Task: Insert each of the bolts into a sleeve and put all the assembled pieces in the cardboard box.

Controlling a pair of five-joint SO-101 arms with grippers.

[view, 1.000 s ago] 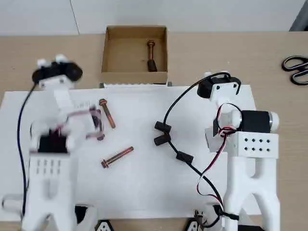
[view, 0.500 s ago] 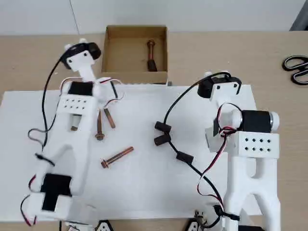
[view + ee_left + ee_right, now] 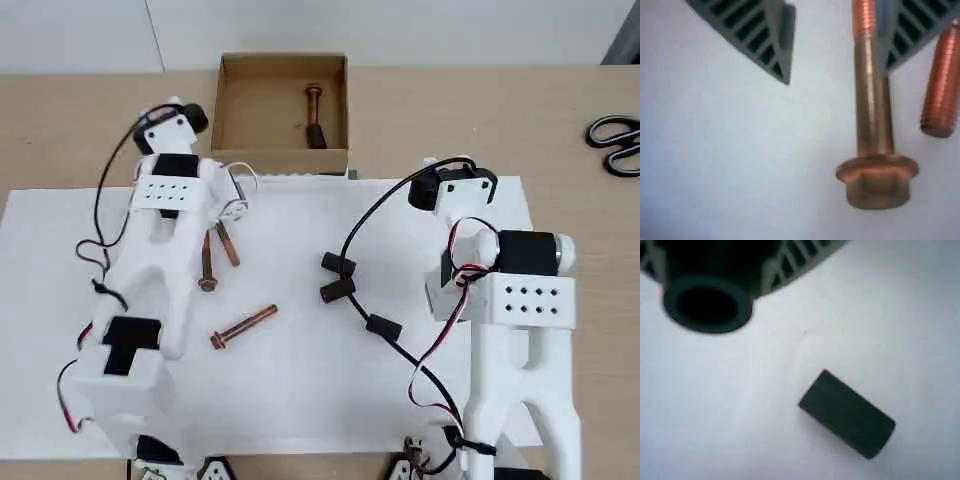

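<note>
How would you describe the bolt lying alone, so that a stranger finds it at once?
Find the white sheet. Two copper bolts lie close together beside the left arm; the third bolt lies nearer the arms' bases. It alone lies clear of the arm, slanted.

The left arm (image 3: 150, 290), at nine o'clock, and the right arm (image 3: 520, 340), at four, are blocky white plastic. Each carries black servos (image 3: 530, 250), two rows of small holes (image 3: 525, 298), looping black cables (image 3: 100, 200) and thin red-and-white wires (image 3: 458, 270). The left gripper (image 3: 835, 75) has dark grey ribbed fingers (image 3: 755, 35).
</note>
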